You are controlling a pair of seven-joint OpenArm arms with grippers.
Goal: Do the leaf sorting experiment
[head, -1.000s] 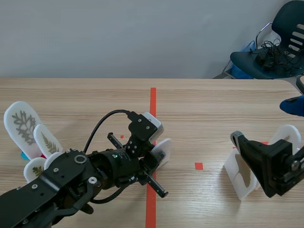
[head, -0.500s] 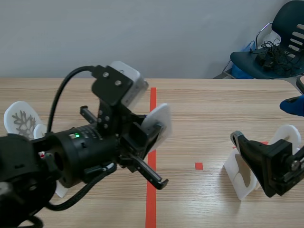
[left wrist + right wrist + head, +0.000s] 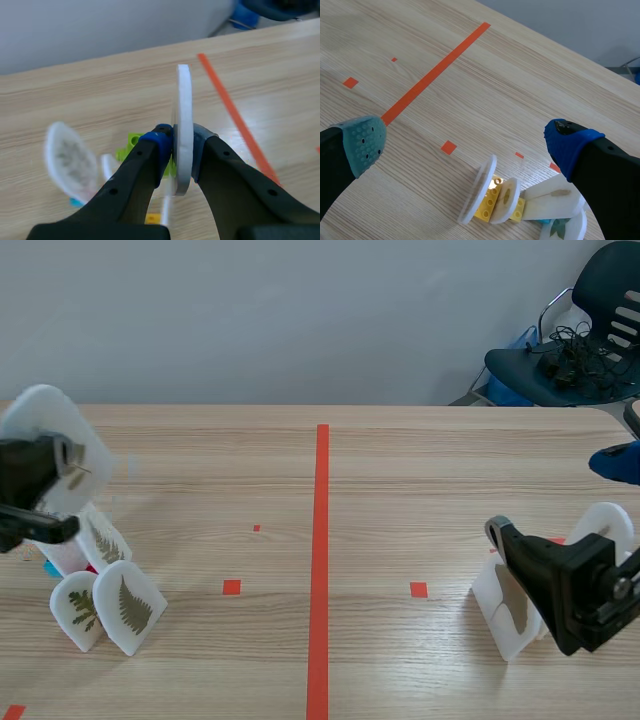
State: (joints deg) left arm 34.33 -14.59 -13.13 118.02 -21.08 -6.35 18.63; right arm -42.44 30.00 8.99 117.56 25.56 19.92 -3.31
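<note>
My left gripper (image 3: 181,146) is shut on a white oval leaf card (image 3: 182,120), held upright and seen edge-on. In the scene view that card (image 3: 55,430) hangs at the table's far left in the left gripper (image 3: 35,490), above a cluster of standing leaf cards (image 3: 128,607). Under the held card, the left wrist view shows a card with a grey leaf (image 3: 70,162) and a green brick (image 3: 131,142). My right gripper (image 3: 465,142) is open, above and short of a second cluster of white cards (image 3: 479,189) on yellow bricks (image 3: 492,200). In the scene view the right gripper (image 3: 535,575) sits at the right.
An orange-red tape line (image 3: 321,540) runs down the middle of the table, with small tape squares (image 3: 419,589) on either side. A chair with cables (image 3: 570,350) stands beyond the table's far right corner. The blue fingertip of my right gripper is at the right edge.
My left arm has lifted the card from the table's middle, then swung it to the far left over the left cluster. The right arm has not moved.
</note>
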